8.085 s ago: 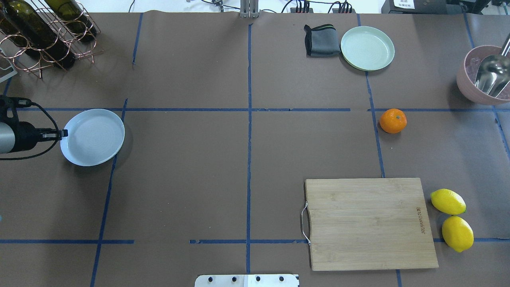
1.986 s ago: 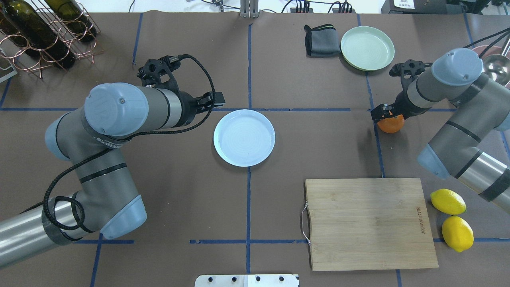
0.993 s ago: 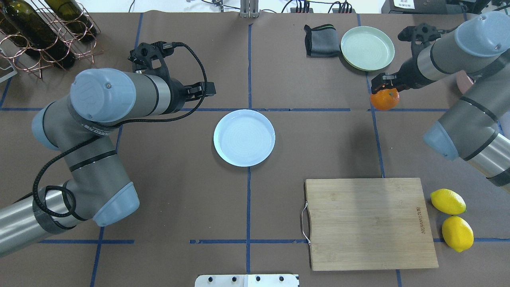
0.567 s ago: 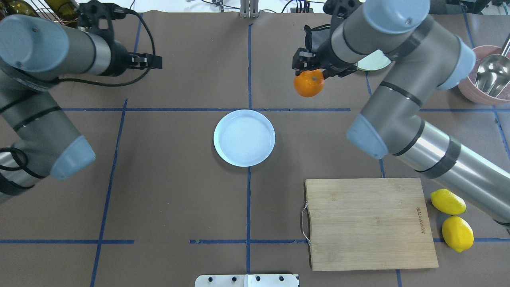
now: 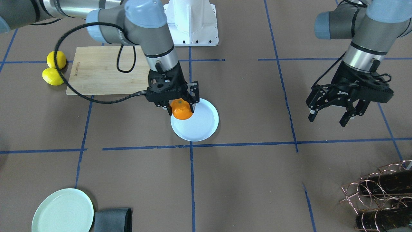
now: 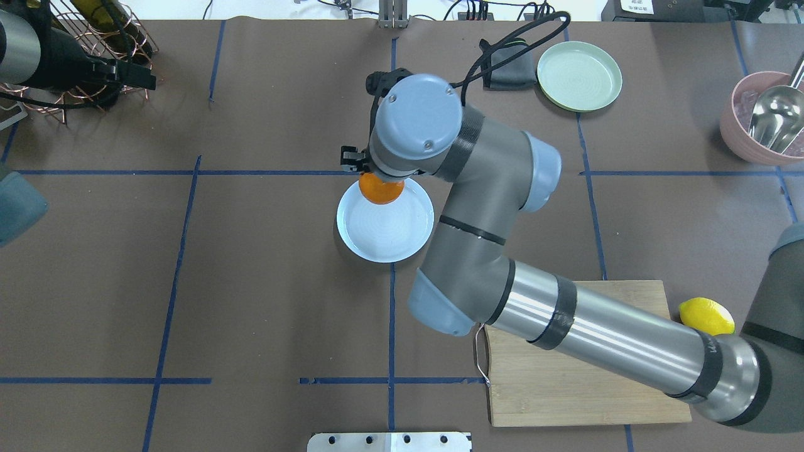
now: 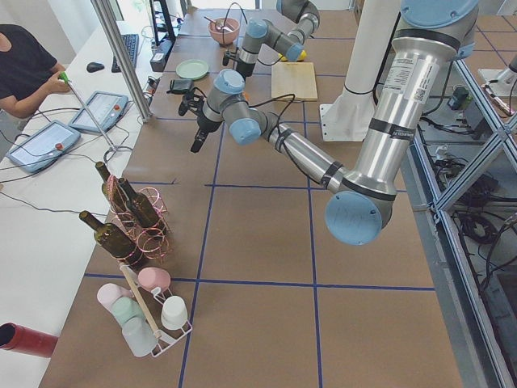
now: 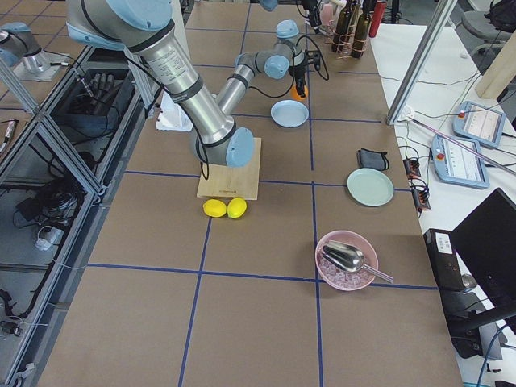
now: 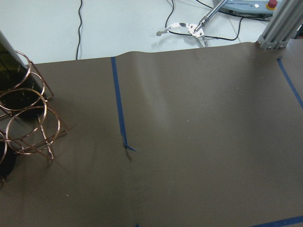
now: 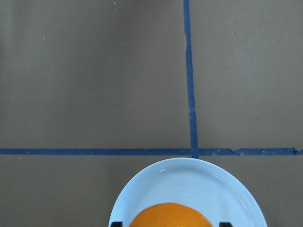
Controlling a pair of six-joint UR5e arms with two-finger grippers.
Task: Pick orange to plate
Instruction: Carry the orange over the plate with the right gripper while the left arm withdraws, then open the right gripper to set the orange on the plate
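Observation:
The orange point(image 5: 182, 110) hangs in my right gripper point(image 5: 181, 108), which is shut on it from both sides. It is over the edge of the pale bluish-white plate point(image 5: 201, 126) and looks slightly raised. From overhead the orange point(image 6: 380, 190) sits over the far rim of the plate point(image 6: 383, 233), with the wrist hiding the fingers. The right wrist view shows the orange point(image 10: 170, 215) at the bottom edge, above the plate point(image 10: 189, 182). My left gripper point(image 5: 327, 120) hangs open and holds nothing, well off to the side.
A wooden cutting board point(image 5: 106, 71) and two lemons point(image 5: 55, 60) lie on the right arm's side. The mint-green plate point(image 5: 62, 211) and a grey cloth point(image 5: 112, 220) sit at the far edge. A wire wine rack point(image 5: 379, 193) stands near the left arm, and a pink bowl with a scoop point(image 6: 763, 119) is at far right.
My right arm lifted the orange off the table at the right and carried it leftward over the plate. The left arm drew back from the plate toward the wine rack.

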